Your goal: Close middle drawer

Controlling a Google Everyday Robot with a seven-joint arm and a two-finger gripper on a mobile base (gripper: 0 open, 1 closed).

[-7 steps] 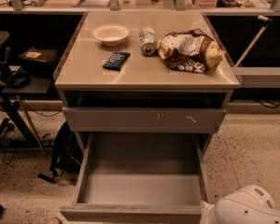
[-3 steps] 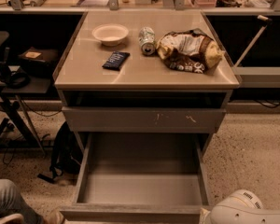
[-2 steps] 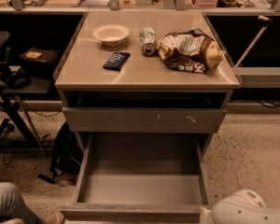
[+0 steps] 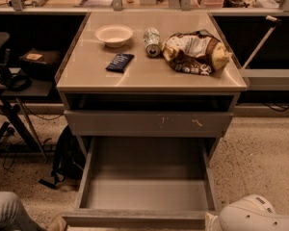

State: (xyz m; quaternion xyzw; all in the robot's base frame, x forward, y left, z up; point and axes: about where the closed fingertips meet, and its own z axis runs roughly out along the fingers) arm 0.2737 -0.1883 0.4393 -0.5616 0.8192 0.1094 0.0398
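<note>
Middle drawer (image 4: pixel 145 195) stands pulled far out of the cabinet toward the camera, its smooth grey inside in plain sight and its plain front panel along the lower edge of the view; above it sits the scratched drawer front (image 4: pixel 135 123), nearly flush with the cabinet.

At far left a side table (image 4: pixel 36 87) carries headphones (image 4: pixel 10 79); low in the left corner a grey-clad knee (image 4: pixel 5 211) shows; a black backpack (image 4: pixel 67 157) lies on the floor just beside the cabinet's left side.

On the cabinet top (image 4: pixel 149 78), from left: a pale bowl (image 4: pixel 114 34) at the back; a dark packet (image 4: pixel 120 61) nearer the front; a can (image 4: pixel 152 41) on its side; a crumpled chip bag (image 4: pixel 195 52) just right of the can.

At lower right my arm (image 4: pixel 255 216) comes in from the corner as a white rounded shell, low and level with the drawer's front; my gripper (image 4: pixel 212 222) is at the shell's left end, just beside the right end of the front panel; whether it is spread or pressed together I cannot tell.
</note>
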